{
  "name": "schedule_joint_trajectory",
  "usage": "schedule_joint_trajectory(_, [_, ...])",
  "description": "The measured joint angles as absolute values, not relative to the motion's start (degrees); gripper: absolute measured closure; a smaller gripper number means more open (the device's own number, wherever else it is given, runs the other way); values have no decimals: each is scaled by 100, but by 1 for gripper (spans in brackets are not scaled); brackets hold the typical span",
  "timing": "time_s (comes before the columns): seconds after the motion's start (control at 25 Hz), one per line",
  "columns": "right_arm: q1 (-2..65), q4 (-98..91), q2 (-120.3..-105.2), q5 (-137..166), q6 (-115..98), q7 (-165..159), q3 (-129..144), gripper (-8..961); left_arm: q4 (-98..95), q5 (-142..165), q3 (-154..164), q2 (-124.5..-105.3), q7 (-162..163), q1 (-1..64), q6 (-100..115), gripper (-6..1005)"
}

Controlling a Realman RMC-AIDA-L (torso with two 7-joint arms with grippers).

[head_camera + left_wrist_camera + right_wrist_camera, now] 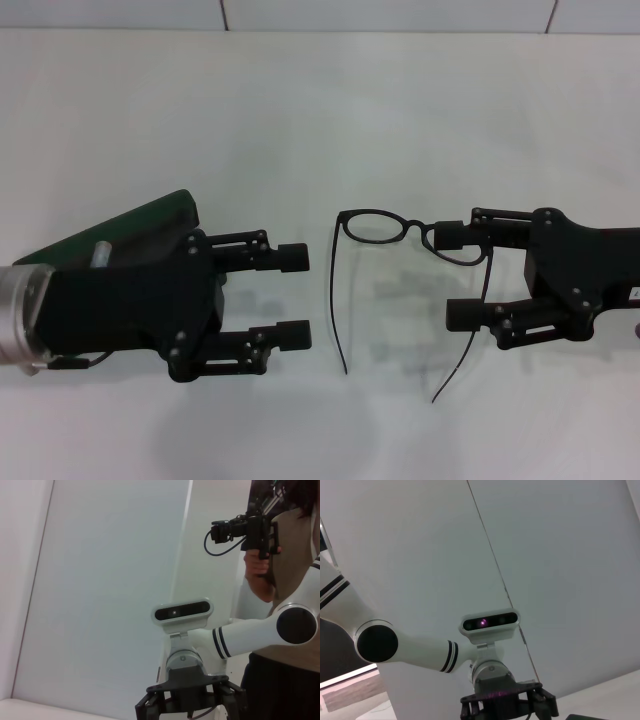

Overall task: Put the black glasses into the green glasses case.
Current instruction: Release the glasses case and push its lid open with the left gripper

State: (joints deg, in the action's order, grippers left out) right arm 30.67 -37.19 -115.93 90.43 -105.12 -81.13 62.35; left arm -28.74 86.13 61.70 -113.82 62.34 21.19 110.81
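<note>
Glasses: I count one pair of black glasses on the white table, lying flat with both temple arms unfolded and trailing toward the robot.
Glasses, parts: two oval lenses; the lens on the left side is fully clear to see, the other sits partly behind the right gripper's upper finger.
Case: one green case, to the left of the glasses and well apart from them. I see only its far edge and one rounded corner; the rest hides behind the left gripper's body. I cannot tell whether it is open or closed.
Left gripper: the left gripper is left of the glasses, its two fingers pointing at them, spread apart with nothing between. Its tips stop just short of the nearer temple arm; I see a gap, no contact.
Right gripper: the right gripper is on the other side of the glasses, two fingers pointing back toward the left gripper, spread wide and released. Its upper finger overlaps the right lens rim in my head view; it hovers above, not touching. The lower finger crosses over the right temple arm.
Grippers, count: two, facing each other with the glasses between.
Wrist views: neither shows the glasses; the right one shows a sliver of the case at its bottom edge. Each looks at the other arm's wrist camera; my left wrist view also shows one person holding a camera rig beside the robot.
</note>
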Motion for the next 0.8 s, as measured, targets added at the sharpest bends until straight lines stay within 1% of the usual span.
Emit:
schedule_joint_trajectory(0.28, [3068,-3716,-11593,9043,-10497,-8101,6233,85,-2874,8609,6170,-11386,6232,2127,11083,316])
schedule_joint_trajectory(0.68, [3009,-3700,-11602,9044,-10483,-7986,6219,84,-2912,8556,6128,-11460,6282,2169,11079,336])
schedule_joint_trajectory(0.76, [2944,-3696,-11601,9044,-10448,-7911,6190,84,-3131,8503,5980,-11493,6489,2134,11034,340])
schedule_joint_trajectory(0.8, [2912,-3690,-11596,9044,-10413,-7875,6172,85,-3421,8499,5825,-11546,6745,2070,10964,342])
